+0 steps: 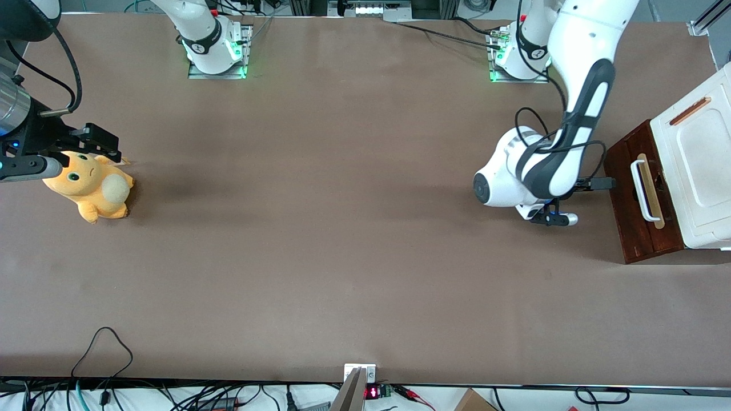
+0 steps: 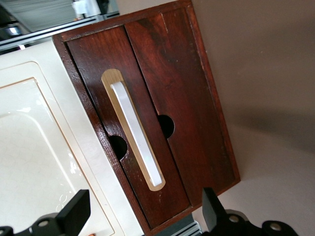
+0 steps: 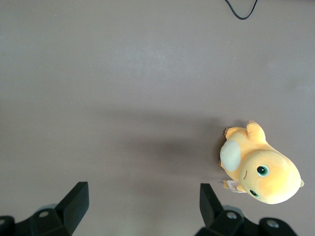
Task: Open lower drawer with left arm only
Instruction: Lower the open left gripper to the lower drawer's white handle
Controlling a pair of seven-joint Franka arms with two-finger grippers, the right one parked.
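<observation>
Spread black fingers (image 2: 74, 212) of the left arm's gripper (image 1: 597, 184) hover before the lower drawer (image 1: 642, 220) (shut, under the white cabinet top (image 1: 699, 177)); approach underway, next hook its round finger notch.

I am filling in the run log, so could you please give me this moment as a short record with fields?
Cabinet: dark wood cabinet with a white boxy top, at the working arm's end of the table.
Lower drawer: lower drawer looks shut, front flush.
Handle: white loop handle on a pale wood strip, untouched.
Left arm: left arm bent down in front of the cabinet.
Hand: hand open, in front of the drawer fronts, holding nothing.
Other: orange plush toy toward the parked arm's end.
</observation>
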